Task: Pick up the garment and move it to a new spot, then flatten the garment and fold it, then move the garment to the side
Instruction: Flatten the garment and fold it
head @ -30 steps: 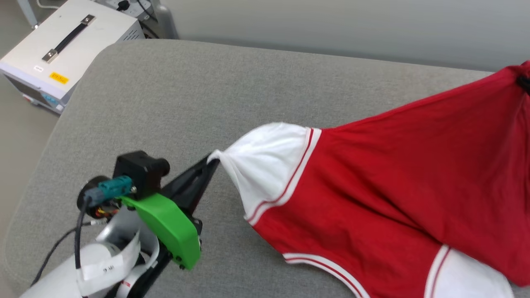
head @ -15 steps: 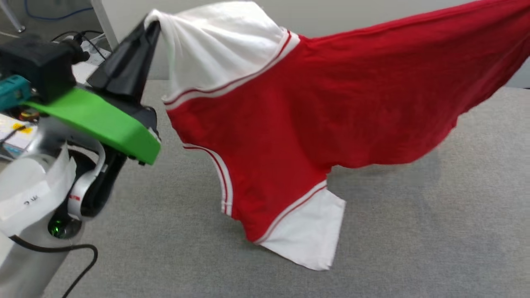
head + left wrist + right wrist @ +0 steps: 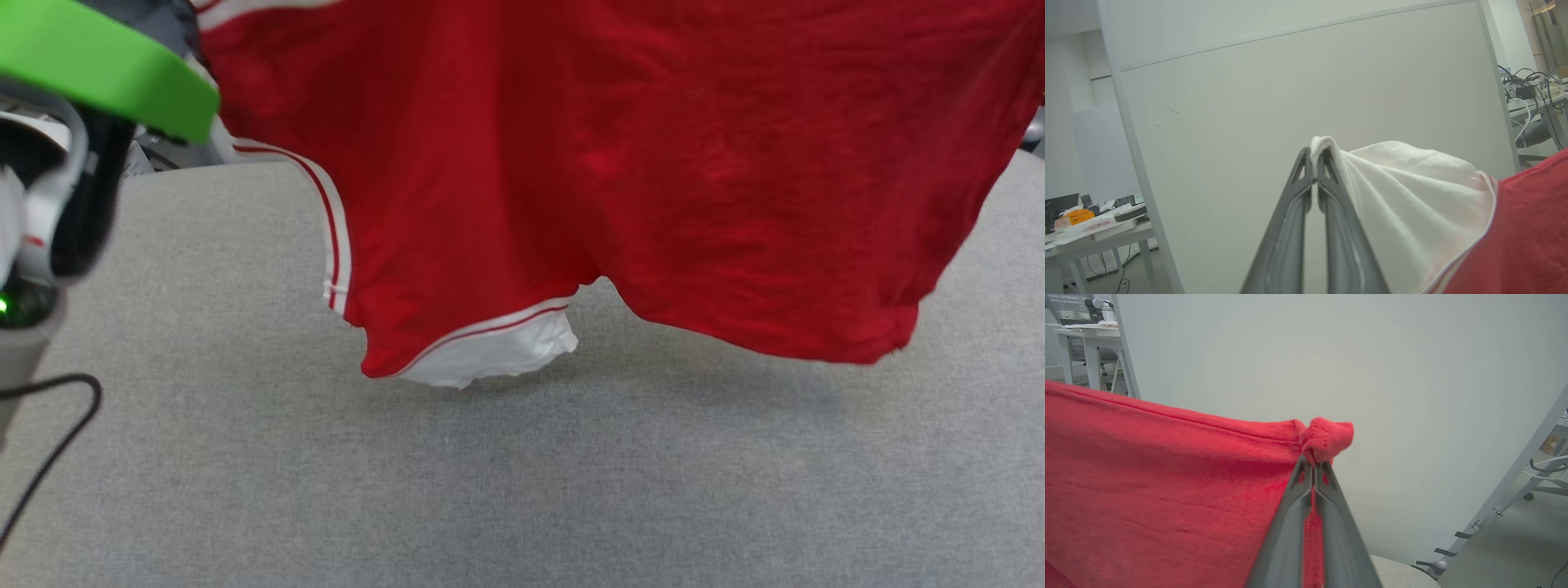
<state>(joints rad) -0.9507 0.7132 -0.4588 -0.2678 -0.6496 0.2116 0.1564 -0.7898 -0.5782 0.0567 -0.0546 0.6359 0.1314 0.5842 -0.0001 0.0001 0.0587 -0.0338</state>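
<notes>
Red jersey cloth: the garment (image 3: 620,163) hangs in the air above the grey padded surface (image 3: 522,490), stretched between my two arms like a banner, with a plain red side towards the head camera. Its lowest part, a white sleeve (image 3: 498,359) with striped trim, dangles close to the surface; I cannot tell whether it touches. My left end effector (image 3: 1314,157) is clenched on the tip of the other white sleeve (image 3: 1412,196), and a pinch of cloth pokes out past the fingertips. My right end effector (image 3: 1314,463) is clamped on a red hem corner (image 3: 1327,435), which bunches into a small knob beyond its tips. The green cover (image 3: 98,65) on my left wrist crowds the upper left of the head view. A pale partition wall (image 3: 1306,81) stands behind.

I judge this to be the carry to a new spot. Both pinches look small, so I would travel smoothly, with no jerks, and hold the arms level and apart. The cloth should be taut but not strained. The hanging sleeve should clear the surface first, or it may drag and tuck under. At the new spot I would let the lower edge touch down first, then draw both corners back and down together. That way the shirt should spread open rather than pile up.
</notes>
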